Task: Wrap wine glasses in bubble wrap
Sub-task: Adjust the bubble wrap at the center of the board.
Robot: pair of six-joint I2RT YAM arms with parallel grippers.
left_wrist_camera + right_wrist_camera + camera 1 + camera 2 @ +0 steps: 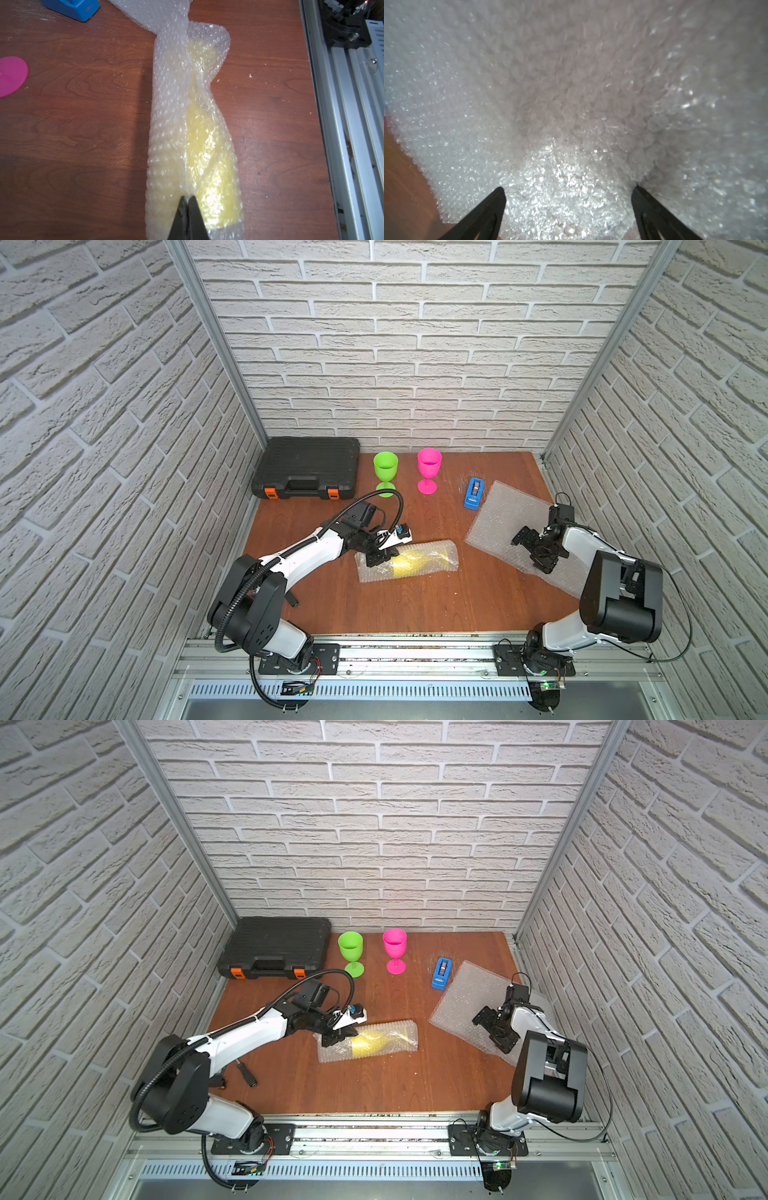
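A yellow wine glass lies on its side in the middle of the table, rolled inside a sheet of bubble wrap. My left gripper is shut on that wrap's seam at the roll's left end; in the left wrist view the closed tips pinch the film over the yellow glass. A flat bubble wrap sheet lies at the right. Just above it my right gripper hangs open, its jaws wide apart with only film below. The green glass and the pink glass stand upright at the back.
A black tool case with orange latches lies at the back left. A blue tape dispenser sits between the pink glass and the flat sheet. An aluminium rail runs along the table's front edge.
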